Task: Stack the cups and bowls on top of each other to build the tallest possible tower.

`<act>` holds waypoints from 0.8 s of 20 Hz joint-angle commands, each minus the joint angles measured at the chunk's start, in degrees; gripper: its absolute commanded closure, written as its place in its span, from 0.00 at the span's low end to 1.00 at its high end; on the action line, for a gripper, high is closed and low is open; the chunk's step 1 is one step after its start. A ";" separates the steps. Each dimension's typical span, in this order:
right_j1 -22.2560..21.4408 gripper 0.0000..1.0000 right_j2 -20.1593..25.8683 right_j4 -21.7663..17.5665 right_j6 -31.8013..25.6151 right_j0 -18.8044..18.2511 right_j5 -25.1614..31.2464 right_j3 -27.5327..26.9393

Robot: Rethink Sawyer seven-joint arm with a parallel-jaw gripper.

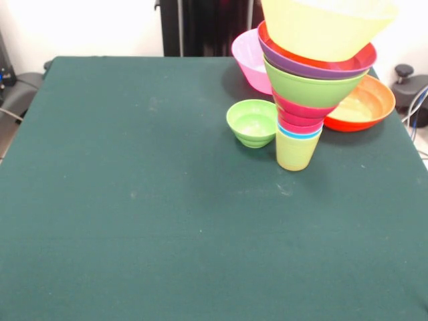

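The tower stands upright at the table's right side, widening upward like a funnel. Its base is a yellow-green cup; a blue rim, red and pink pieces, a lime green bowl, a purple bowl and a red-orange bowl nest above it. A big yellow bowl tops it, cut by the picture's top edge. A small green bowl sits just left of the base. Behind the tower are a pink bowl and an orange bowl. The gripper does not show.
The dark green table cloth spreads wide to the left and front of the tower. Dark equipment and cables sit off the table's right edge and left edge.
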 commanded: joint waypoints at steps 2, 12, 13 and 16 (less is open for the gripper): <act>3.75 1.00 -2.91 -2.92 9.76 3.35 -3.81 2.14; 4.52 1.00 -4.37 -3.32 8.88 3.88 -3.89 1.26; 4.54 1.00 -4.41 -3.39 8.87 3.85 -3.85 1.20; 4.52 1.00 -4.68 -3.57 8.76 3.90 -3.82 1.12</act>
